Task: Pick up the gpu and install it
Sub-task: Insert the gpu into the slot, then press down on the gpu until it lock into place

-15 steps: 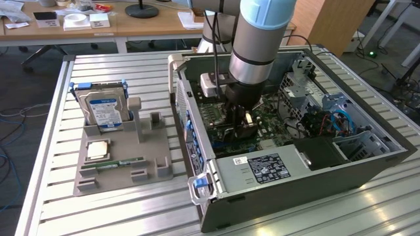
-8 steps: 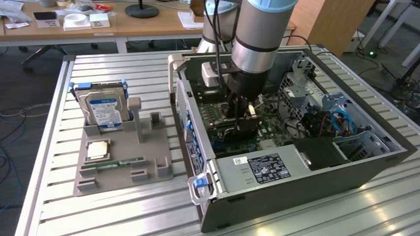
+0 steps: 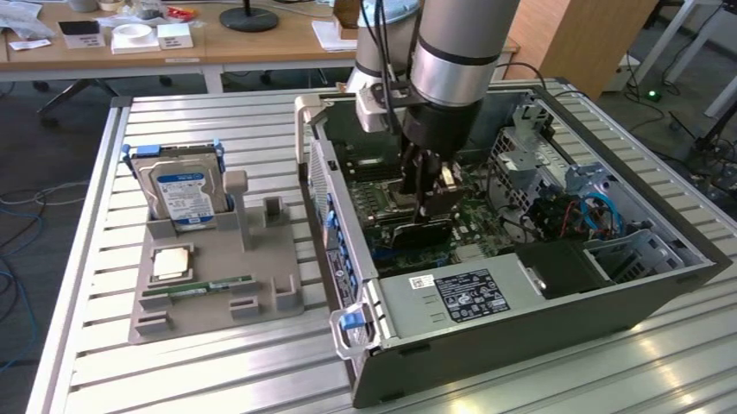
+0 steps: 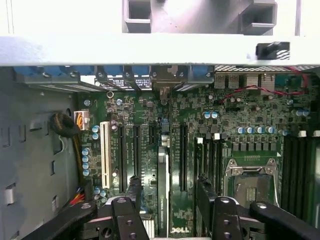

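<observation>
The gpu (image 4: 162,190) appears edge-on as a thin dark card standing upright on the green motherboard (image 4: 150,115) of the open computer case (image 3: 484,341). My gripper (image 4: 169,189) is down inside the case, directly over the card. One black finger (image 4: 134,192) is on each side of it, with clear gaps to the card, so the gripper is open and holds nothing. In the exterior view the gripper (image 3: 429,197) hangs just above the dark gpu (image 3: 417,235) in the middle of the board.
A grey parts holder (image 3: 276,297) stands at the exterior view's left of the case. It carries a silver hard drive (image 3: 185,194), a CPU chip (image 3: 173,261) and a green memory stick (image 3: 213,286). A CPU socket (image 4: 252,180) and a white slot (image 4: 105,147) flank the card.
</observation>
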